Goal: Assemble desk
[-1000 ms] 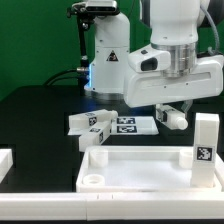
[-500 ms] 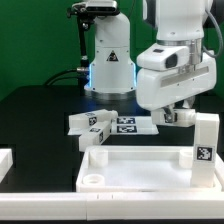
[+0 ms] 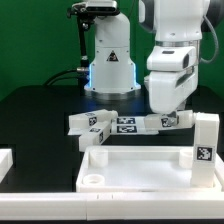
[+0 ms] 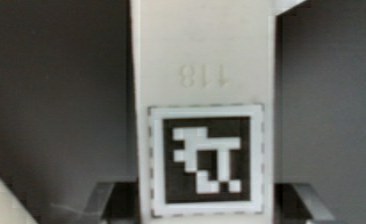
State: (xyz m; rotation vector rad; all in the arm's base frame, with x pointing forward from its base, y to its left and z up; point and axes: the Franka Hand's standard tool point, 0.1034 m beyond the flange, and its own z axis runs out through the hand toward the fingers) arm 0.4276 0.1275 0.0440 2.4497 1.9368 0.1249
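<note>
The desk's white rimmed panel (image 3: 140, 172) lies at the front, with a round socket (image 3: 92, 180) at its near left corner. One square leg (image 3: 205, 140) stands upright at its near right corner. My gripper (image 3: 172, 118) hangs just above the table behind the panel and is shut on another white leg (image 3: 160, 121), held roughly level. In the wrist view this leg (image 4: 201, 80) runs between my two dark fingers (image 4: 119, 200) and shows a black-and-white tag (image 4: 205, 158). Two further tagged legs lie loose on the table to the exterior view's left.
The marker board (image 3: 126, 125) lies flat between the loose legs and my gripper. A short white piece (image 3: 93, 141) sits at the panel's far left corner. A white block (image 3: 5, 162) is at the exterior view's left edge. The arm's base (image 3: 110, 60) stands behind.
My wrist has turned, with the leg still held in the gripper. The panel, the upright leg and the loose legs have not moved.
</note>
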